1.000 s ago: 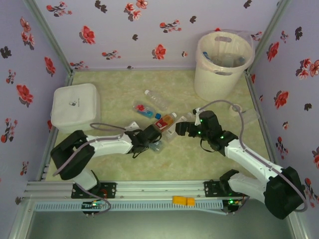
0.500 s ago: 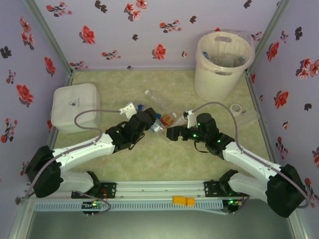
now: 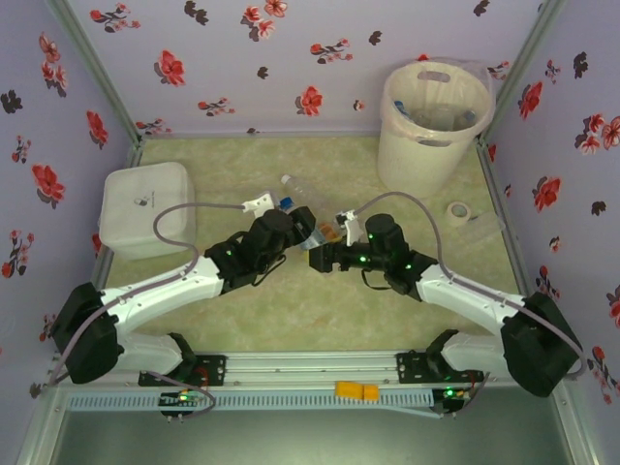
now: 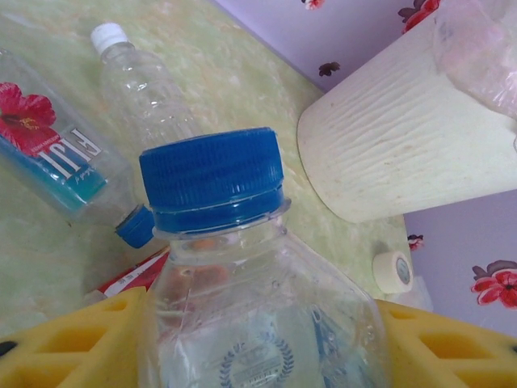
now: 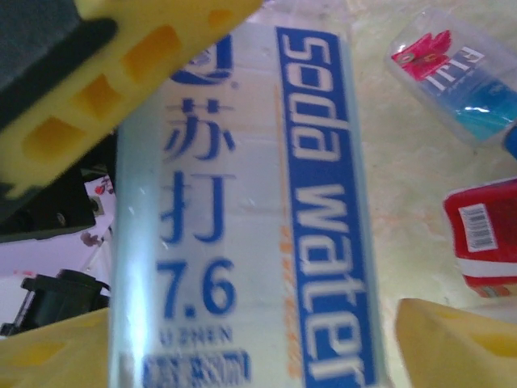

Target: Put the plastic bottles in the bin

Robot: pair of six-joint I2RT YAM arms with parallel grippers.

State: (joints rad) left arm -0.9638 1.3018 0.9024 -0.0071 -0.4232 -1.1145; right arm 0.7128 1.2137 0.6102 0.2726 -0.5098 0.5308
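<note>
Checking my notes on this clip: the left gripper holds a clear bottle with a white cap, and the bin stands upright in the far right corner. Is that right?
One slip: the cap on the bottle in the left gripper is blue, as the left wrist view shows. The bin does stand upright in the far right corner.

Both arms reach forward and inward, their claws almost tip to tip. The left gripper (image 3: 298, 235) is clamped on a blue-capped bottle (image 4: 212, 174), with its yellow fingers (image 4: 73, 343) pressing either side. The right gripper (image 3: 323, 260) faces it with jaws spread. A soda water bottle (image 5: 242, 202) lies between its pads, one pad (image 5: 456, 339) just clear.
</note>
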